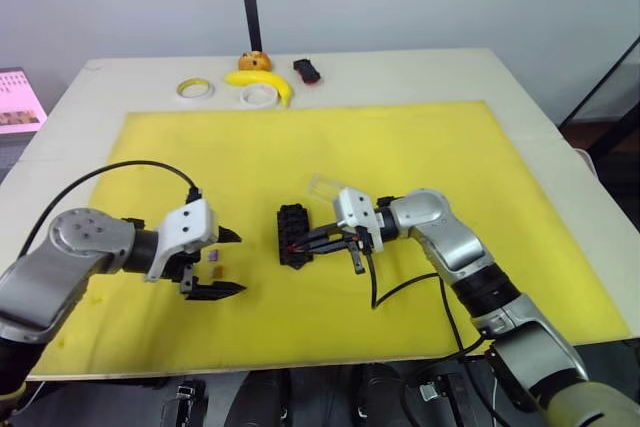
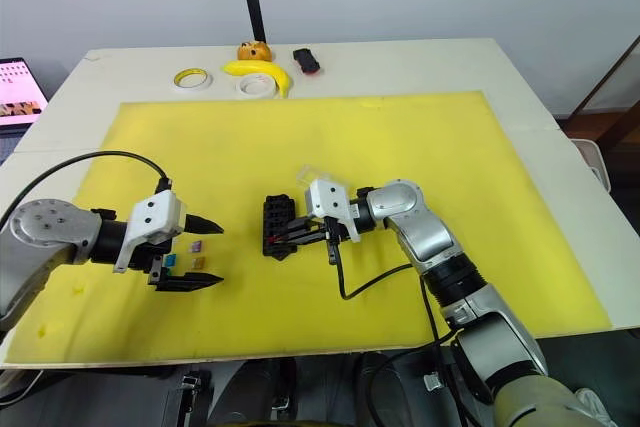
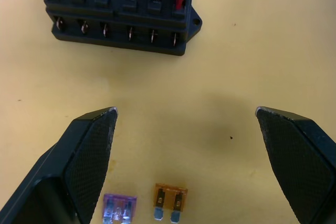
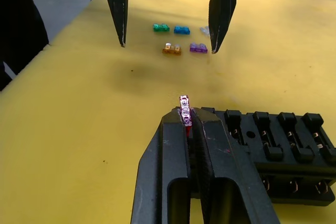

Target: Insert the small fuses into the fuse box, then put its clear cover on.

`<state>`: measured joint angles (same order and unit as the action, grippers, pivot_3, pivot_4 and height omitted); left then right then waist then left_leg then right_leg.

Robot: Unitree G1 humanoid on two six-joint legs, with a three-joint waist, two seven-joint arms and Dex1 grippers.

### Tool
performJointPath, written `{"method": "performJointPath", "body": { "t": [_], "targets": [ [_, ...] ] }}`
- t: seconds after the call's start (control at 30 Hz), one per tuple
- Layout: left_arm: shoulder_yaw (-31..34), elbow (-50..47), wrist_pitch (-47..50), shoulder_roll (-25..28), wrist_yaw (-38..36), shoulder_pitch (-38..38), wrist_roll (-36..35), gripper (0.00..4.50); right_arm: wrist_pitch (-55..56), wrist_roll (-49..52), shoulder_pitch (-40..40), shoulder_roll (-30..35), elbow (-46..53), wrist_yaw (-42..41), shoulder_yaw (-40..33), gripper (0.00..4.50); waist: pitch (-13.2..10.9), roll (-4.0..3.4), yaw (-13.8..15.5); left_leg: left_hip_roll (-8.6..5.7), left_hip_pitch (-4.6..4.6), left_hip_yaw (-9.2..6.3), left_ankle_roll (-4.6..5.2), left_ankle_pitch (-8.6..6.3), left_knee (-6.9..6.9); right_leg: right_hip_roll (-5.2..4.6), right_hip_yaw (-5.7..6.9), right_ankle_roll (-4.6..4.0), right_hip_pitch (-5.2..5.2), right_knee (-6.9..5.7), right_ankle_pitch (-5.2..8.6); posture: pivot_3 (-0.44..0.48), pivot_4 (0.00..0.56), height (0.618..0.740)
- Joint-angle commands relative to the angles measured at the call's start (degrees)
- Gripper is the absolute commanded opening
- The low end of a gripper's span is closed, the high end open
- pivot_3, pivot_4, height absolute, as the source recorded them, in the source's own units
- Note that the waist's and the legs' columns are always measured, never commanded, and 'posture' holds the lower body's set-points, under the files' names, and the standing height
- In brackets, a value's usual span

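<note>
The black fuse box (image 1: 293, 235) lies on the yellow mat, its two rows of slots plain in the left wrist view (image 3: 121, 17). My right gripper (image 4: 189, 125) is shut on a red fuse (image 4: 185, 109), holding it upright at the box's end slot. The loose small fuses lie left of the box: green (image 4: 161, 27), blue (image 4: 181, 30), orange (image 3: 170, 200), purple (image 3: 119, 208) and a pale one (image 4: 205, 31). My left gripper (image 1: 237, 262) hovers open over them, holding nothing. The clear cover (image 1: 325, 187) rests just behind the box.
At the table's far edge lie two white tape rolls (image 1: 195, 90) (image 1: 258, 95), a banana (image 1: 262, 82), an orange fruit (image 1: 254, 60) and a black-and-red gadget (image 1: 307, 70). A laptop screen (image 1: 18, 102) stands at the far left. The mat (image 1: 400, 147) covers most of the table.
</note>
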<state>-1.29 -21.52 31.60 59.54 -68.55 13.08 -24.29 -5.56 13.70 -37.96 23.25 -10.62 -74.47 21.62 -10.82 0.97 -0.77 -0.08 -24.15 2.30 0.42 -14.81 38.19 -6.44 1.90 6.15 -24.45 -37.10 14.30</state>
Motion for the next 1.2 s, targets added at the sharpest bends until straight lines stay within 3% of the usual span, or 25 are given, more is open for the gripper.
{"method": "performJointPath", "body": {
  "t": [0.03, 0.27, 0.8, 1.2],
  "targets": [
    [0.5, -0.7, -1.3, -0.1, 0.1, 1.0, 0.3, 4.43, 0.3, -0.7, 0.8, 0.5, 0.1, -0.9, -0.1, 0.0, 0.0, 0.0, 0.0, 0.0, 0.0, 0.0, 0.0, 0.0, 0.0, 0.0, 0.0, 0.0, 0.01, 0.0, 0.0, 0.0, 0.15, 0.74],
    [0.3, -0.6, -1.6, -0.2, 0.4, 1.2, 0.6, 4.43, -4.0, 1.1, -0.5, 1.0, 2.7, -1.7, -1.1, 0.0, 0.0, 0.0, 0.0, 0.0, 0.02, 0.0, 0.0, 0.0, 0.0, 0.0, 0.0, 0.0, 0.02, 0.0, 0.0, 0.0, 0.15, 0.74],
    [-0.6, -1.1, -1.9, -1.7, 1.3, 1.4, 1.8, 4.43, -3.7, -7.2, -2.2, 1.4, 3.8, 1.9, 2.6, 0.0, 0.0, 0.0, 0.0, -0.03, 0.11, 0.0, -0.03, 0.01, 0.01, 0.02, 0.0, 0.0, 0.08, -0.05, 0.0, 0.0, 0.15, 0.74],
    [-0.5, -2.3, -1.7, -2.1, 3.0, 0.2, 1.7, 4.43, -10.5, -9.4, -5.1, 3.3, 12.8, 1.2, 4.3, 0.0, 0.0, 0.0, 0.0, 0.01, 0.16, 0.0, -0.03, 0.02, 0.01, 0.03, -0.01, 0.0, 0.11, -0.08, 0.0, 0.0, 0.15, 0.74]
  ]
}}
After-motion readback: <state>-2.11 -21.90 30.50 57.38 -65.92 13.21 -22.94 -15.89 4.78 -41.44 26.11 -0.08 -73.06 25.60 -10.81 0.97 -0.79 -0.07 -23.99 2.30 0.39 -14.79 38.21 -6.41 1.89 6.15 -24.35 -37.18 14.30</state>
